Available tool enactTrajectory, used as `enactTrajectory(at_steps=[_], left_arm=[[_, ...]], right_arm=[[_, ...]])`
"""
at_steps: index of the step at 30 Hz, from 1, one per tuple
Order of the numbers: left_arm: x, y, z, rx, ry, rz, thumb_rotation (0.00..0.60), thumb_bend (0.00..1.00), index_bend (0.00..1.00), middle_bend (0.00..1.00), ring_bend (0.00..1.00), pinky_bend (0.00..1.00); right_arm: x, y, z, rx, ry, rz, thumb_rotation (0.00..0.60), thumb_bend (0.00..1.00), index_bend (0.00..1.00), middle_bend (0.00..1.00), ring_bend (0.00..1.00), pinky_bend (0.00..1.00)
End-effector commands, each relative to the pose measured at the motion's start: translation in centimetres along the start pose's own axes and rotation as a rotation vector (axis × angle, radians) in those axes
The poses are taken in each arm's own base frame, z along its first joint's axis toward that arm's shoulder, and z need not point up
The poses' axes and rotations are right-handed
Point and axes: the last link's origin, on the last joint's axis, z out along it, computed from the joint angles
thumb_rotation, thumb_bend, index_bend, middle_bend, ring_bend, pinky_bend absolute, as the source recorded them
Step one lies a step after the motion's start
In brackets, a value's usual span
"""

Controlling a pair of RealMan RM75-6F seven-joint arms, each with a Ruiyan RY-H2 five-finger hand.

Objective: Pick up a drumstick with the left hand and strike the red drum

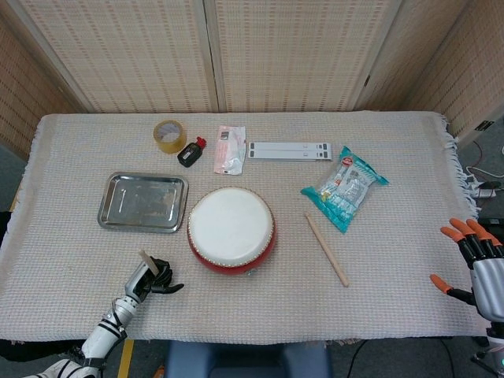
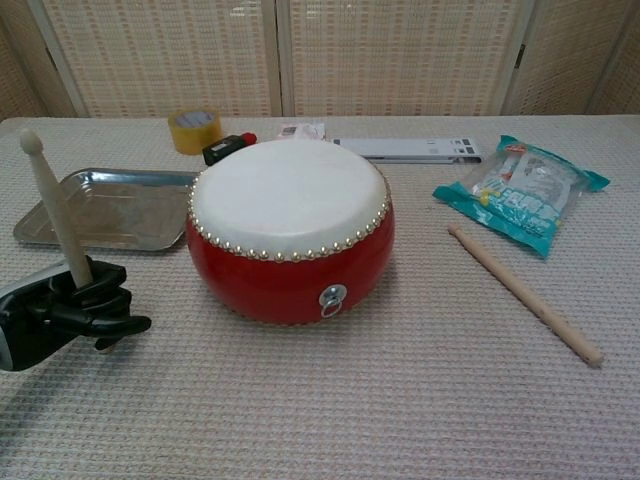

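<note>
The red drum (image 1: 231,233) (image 2: 290,234) with a white skin stands mid-table. My left hand (image 1: 152,277) (image 2: 75,309) sits near the front left edge, left of the drum, and grips a wooden drumstick (image 2: 56,207) (image 1: 145,257) that stands almost upright with its tip up. A second drumstick (image 1: 326,249) (image 2: 524,292) lies flat on the cloth right of the drum. My right hand (image 1: 477,260) hovers at the far right edge, fingers spread, holding nothing.
A metal tray (image 1: 142,201) (image 2: 110,209) lies behind my left hand. At the back are a tape roll (image 1: 169,135), a small black bottle (image 1: 190,152), a white packet (image 1: 229,149) and a flat white strip (image 1: 288,150). A teal snack bag (image 1: 344,187) lies right of the drum.
</note>
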Motion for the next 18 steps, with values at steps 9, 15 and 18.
enactTrajectory(at_steps=[9, 15, 18], left_arm=[[0.27, -0.14, 0.25, -0.017, 0.027, 0.029, 0.600, 0.33, 1.00, 1.00, 1.00, 1.00], [0.51, -0.03, 0.19, -0.029, 0.038, 0.057, 0.600, 0.63, 1.00, 1.00, 1.00, 1.00], [0.70, 0.13, 0.13, -0.036, 0.040, 0.090, 0.600, 0.74, 1.00, 1.00, 1.00, 1.00]], right_arm=[[-0.03, -0.09, -0.11, 0.006, 0.001, 0.002, 0.600, 0.08, 0.23, 0.13, 0.07, 0.21], [-0.05, -0.16, -0.06, 0.011, 0.001, 0.002, 0.600, 0.08, 0.23, 0.13, 0.07, 0.21], [-0.07, -0.20, -0.03, 0.014, 0.002, 0.003, 0.600, 0.08, 0.24, 0.14, 0.08, 0.21]])
